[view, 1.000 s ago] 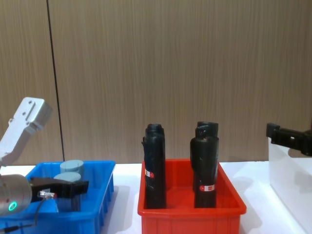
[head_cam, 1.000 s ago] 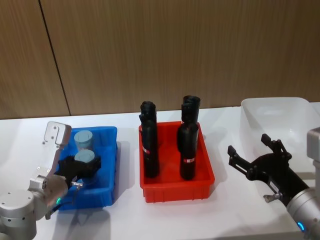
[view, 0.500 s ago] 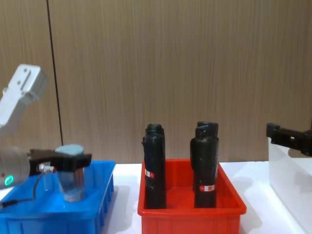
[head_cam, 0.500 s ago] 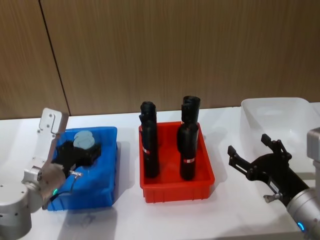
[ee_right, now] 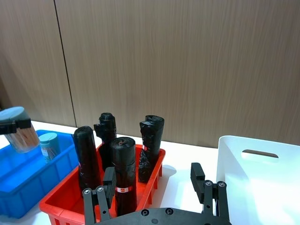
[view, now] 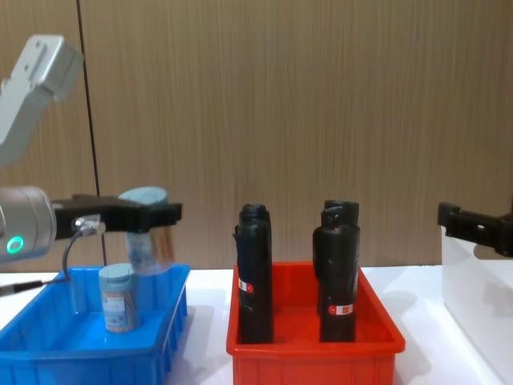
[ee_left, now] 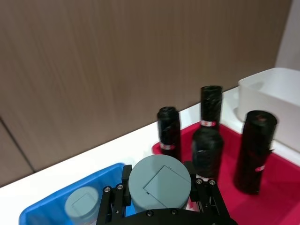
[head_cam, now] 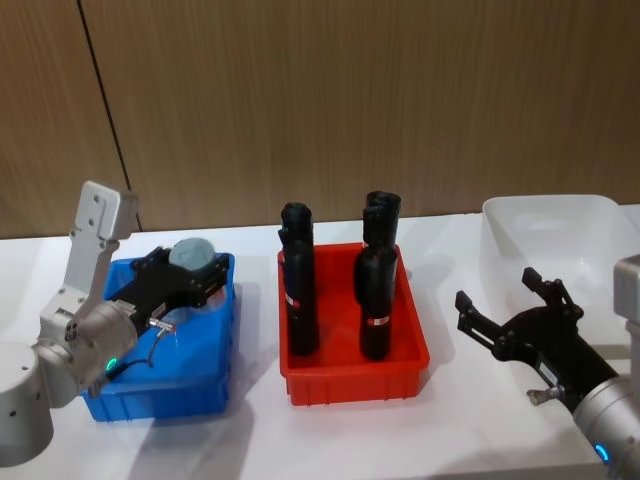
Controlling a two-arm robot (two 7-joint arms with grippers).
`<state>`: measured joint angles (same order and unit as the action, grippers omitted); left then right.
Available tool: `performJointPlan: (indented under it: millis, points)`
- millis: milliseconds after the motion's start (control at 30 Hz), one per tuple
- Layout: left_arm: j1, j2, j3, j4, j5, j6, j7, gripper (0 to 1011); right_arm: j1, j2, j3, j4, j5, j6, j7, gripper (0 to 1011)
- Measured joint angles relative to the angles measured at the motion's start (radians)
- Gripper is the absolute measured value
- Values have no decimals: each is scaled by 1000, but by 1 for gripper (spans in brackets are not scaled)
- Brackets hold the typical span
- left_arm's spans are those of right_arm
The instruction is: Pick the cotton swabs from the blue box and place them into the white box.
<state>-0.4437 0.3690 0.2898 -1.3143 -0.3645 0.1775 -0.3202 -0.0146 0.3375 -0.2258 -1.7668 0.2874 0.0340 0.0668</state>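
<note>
one cotton swabs jar (view: 151, 241) is clamped in the left gripper (head_cam: 185, 278) above the blue box (view: 160, 353) — a second jar (view: 118, 301) stands inside. none is yet placed in the white box (head_cam: 550, 207); the right gripper (head_cam: 495, 292) is parked near it, fingers apart.

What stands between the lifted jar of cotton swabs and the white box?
The red bin of tall black cylinders stands between the jar in the left gripper and the white box; the open right gripper hovers before that box.
</note>
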Motion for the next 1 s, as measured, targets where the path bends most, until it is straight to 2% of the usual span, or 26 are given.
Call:
performJointPlan:
  millis: [267, 467, 800, 1000]
  points:
    - [1, 9, -2, -65, -23, 35, -86, 661, 0, 0, 0, 0, 0, 0, 0, 1001]
    - [-20, 3, 3, -99, -31, 67, -161, 661, 0, 0, 0, 0, 0, 0, 0, 1002]
    - [-90, -41, 30, -102, -31, 113, -278, 661, 0, 0, 0, 0, 0, 0, 0, 1002]
    - [-158, -90, 54, -63, -25, 137, -349, 661, 0, 0, 0, 0, 0, 0, 0, 1001]
